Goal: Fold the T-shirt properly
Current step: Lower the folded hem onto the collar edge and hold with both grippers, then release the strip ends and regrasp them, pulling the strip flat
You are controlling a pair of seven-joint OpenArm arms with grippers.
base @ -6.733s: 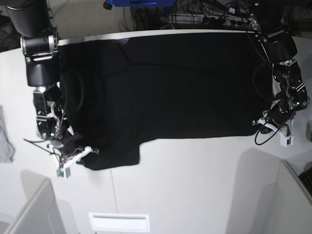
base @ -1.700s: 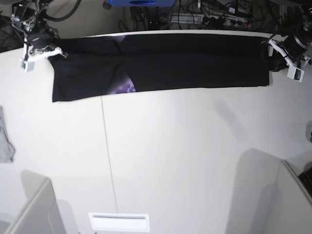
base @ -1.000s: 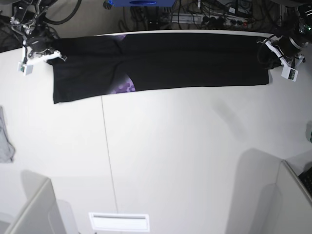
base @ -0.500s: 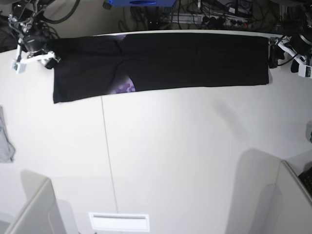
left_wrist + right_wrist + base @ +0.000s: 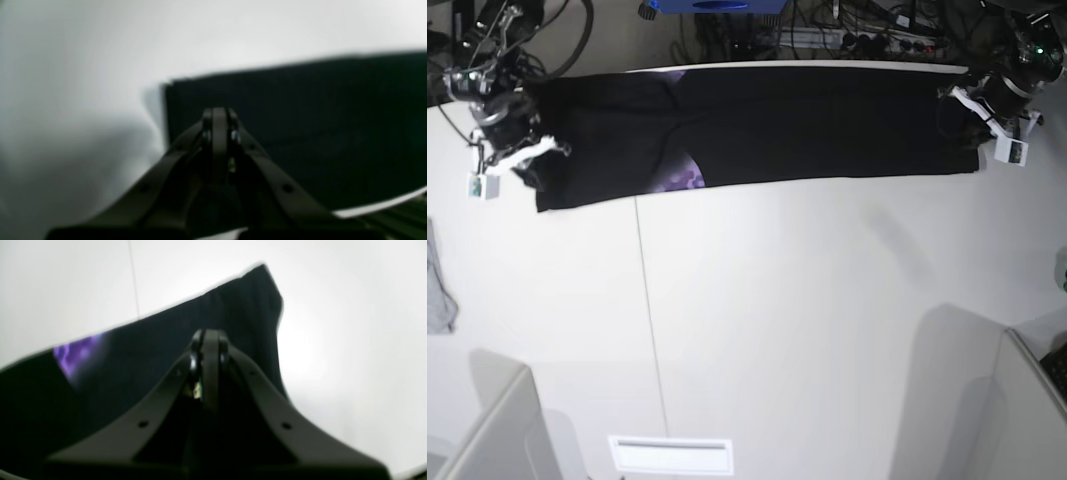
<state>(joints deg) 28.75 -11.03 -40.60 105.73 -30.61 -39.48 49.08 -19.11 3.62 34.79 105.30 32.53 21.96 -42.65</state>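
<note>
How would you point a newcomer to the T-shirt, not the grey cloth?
Look along the far edge of the white table: the T-shirt lies there as a long black band spanning nearly the whole width. Unlike the small grey cloth at the base view's left edge, it is black with a purple print patch showing.

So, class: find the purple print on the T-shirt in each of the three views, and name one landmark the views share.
Base view: purple print on the near edge of the T-shirt, left of centre.
Right wrist view: purple print at the left, on the shirt's edge, left of the shut right gripper.
Left wrist view: not in it.
Shared landmark: the white table.
</note>
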